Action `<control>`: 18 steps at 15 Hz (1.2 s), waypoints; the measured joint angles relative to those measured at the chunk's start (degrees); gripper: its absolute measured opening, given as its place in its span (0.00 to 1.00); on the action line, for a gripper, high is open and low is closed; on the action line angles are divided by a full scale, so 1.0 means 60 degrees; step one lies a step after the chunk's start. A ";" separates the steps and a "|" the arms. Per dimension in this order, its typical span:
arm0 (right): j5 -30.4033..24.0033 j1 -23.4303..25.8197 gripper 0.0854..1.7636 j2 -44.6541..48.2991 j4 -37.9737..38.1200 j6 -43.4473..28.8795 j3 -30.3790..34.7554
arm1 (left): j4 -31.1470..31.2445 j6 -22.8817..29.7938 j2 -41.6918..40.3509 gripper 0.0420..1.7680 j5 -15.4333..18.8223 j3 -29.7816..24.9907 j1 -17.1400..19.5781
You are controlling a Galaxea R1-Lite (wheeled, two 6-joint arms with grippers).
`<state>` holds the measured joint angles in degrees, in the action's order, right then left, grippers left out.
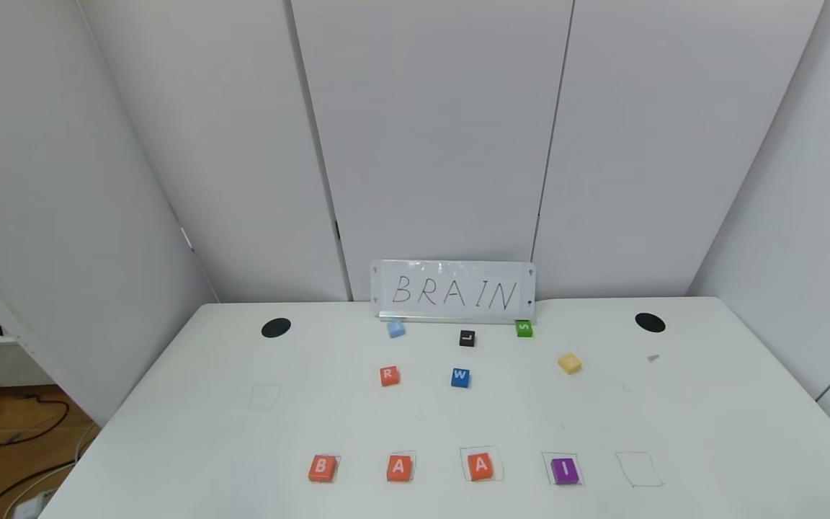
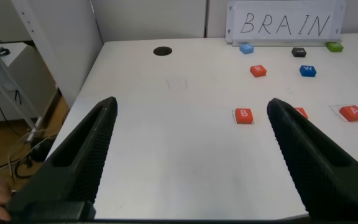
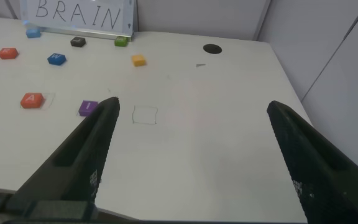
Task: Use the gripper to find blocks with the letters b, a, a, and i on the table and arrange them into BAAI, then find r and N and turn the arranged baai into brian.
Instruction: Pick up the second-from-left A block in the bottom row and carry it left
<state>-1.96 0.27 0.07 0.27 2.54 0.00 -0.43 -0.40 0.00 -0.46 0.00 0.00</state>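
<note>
On the white table a front row reads B, A, A, all orange-red, then the purple I, each on a pen-drawn square. The orange-red R block and the yellow N block lie farther back. Neither gripper shows in the head view. My left gripper is open and empty above the table's front left, with B just ahead. My right gripper is open and empty above the front right, near the purple I.
A "BRAIN" sign stands at the back. Before it lie pale blue, black L, green S and blue W blocks. An unfilled drawn square sits right of I, another at the left. Two black holes mark the back corners.
</note>
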 joint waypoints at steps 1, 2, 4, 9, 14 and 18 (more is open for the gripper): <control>0.0000 -0.0004 0.97 0.0000 -0.0037 -0.0118 0.0000 | 0.0000 0.0049 0.0000 0.97 -0.0004 0.0000 0.0000; 0.0012 -0.0004 0.97 0.0000 -0.0061 -0.0272 0.0000 | 0.0004 0.0067 0.0000 0.97 -0.0004 0.0000 0.0000; 0.0018 -0.0004 0.97 0.0000 -0.0061 -0.0313 0.0000 | 0.0000 0.0049 0.0000 0.97 -0.0004 0.0000 0.0000; 0.0022 -0.0014 0.97 0.0000 -0.0063 -0.0319 0.0000 | 0.0016 0.0049 0.0000 0.97 0.0000 0.0000 0.0000; 0.0022 -0.0014 0.97 0.0000 -0.0067 -0.0349 0.0000 | 0.0018 0.0075 0.0000 0.97 0.0006 0.0000 0.0000; 0.0095 -0.0004 0.97 0.0000 -0.0079 -0.0463 0.0000 | 0.0041 0.0321 0.0000 0.97 -0.0022 0.0000 0.0000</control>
<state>-1.39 0.24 0.07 -0.21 -0.24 0.00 -0.18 1.52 0.00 -0.60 0.00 0.00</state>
